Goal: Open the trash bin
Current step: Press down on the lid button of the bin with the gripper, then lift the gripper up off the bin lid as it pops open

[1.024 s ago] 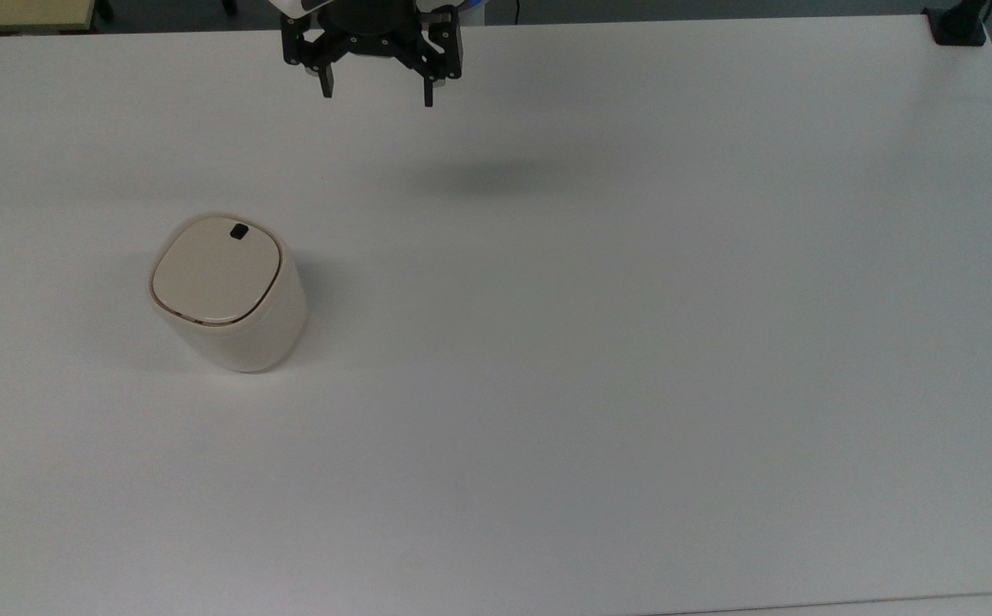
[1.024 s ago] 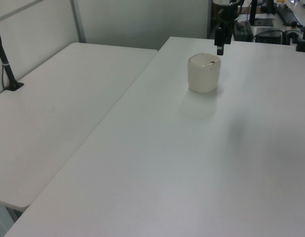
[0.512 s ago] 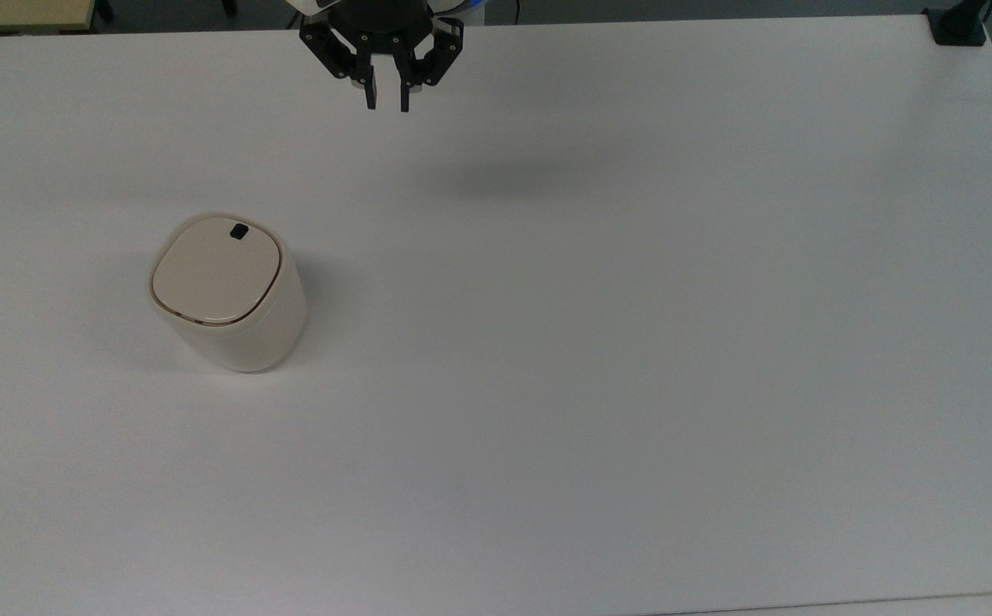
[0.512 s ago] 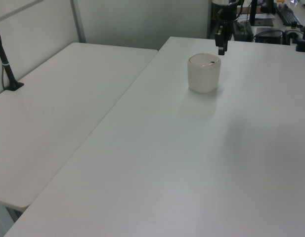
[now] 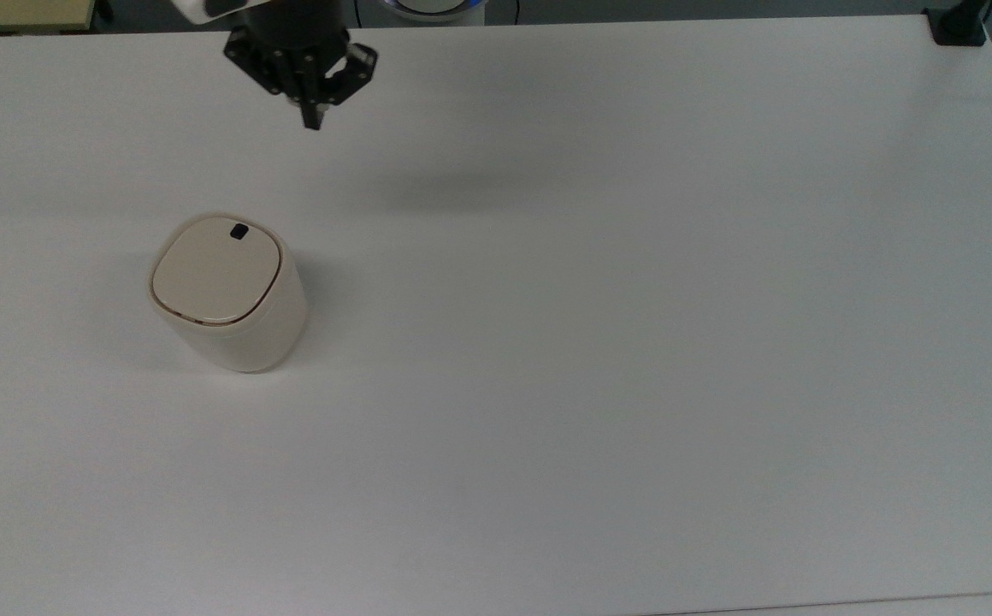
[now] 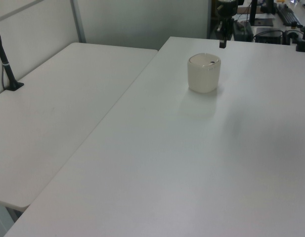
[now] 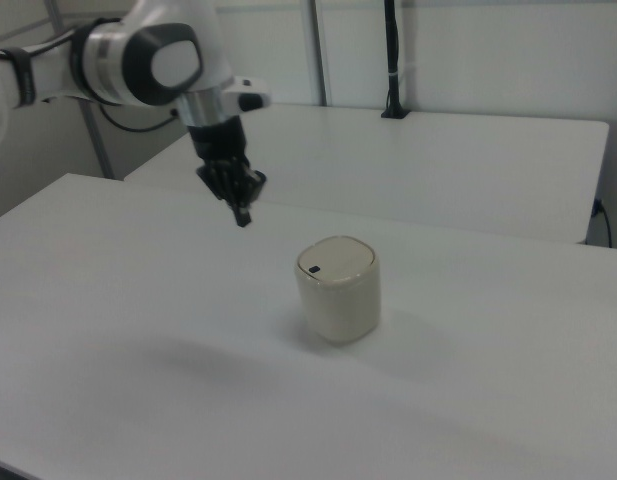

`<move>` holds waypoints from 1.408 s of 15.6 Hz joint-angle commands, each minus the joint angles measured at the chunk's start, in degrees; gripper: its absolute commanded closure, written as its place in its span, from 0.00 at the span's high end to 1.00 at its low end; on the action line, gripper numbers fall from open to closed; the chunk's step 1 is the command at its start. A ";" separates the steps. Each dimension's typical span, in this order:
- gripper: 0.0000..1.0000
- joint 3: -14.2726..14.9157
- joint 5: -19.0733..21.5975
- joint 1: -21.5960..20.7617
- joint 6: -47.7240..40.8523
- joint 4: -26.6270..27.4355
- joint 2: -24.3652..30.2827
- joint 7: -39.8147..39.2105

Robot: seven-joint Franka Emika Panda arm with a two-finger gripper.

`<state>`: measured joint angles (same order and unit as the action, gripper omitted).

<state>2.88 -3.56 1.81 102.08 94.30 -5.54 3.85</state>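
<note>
The tool (image 5: 312,122) (image 6: 222,45) (image 7: 244,219) hung clenched and empty above the white table (image 5: 633,342), fingers pressed together, pointing down. The trash bin (image 5: 227,295) (image 6: 204,73) (image 7: 337,288) stood upright well apart from it, toward the top view's lower left, lid closed.

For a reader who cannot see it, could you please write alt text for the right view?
A small cream trash bin stands upright on a white table, its flat lid down and a small black button on top. A white robot arm holds its black gripper, fingers together, in the air to the right view's left of the bin, not touching it.
</note>
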 commanded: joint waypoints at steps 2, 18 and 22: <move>0.00 0.02 0.13 5.30 7.59 -1.67 -5.61 0.01; 0.00 0.02 2.24 8.21 17.01 -1.67 -13.70 7.93; 0.00 0.02 2.16 8.38 16.40 -1.84 -13.36 7.75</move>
<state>3.03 -2.62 9.73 117.99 92.87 -18.69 11.05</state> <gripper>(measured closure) 0.991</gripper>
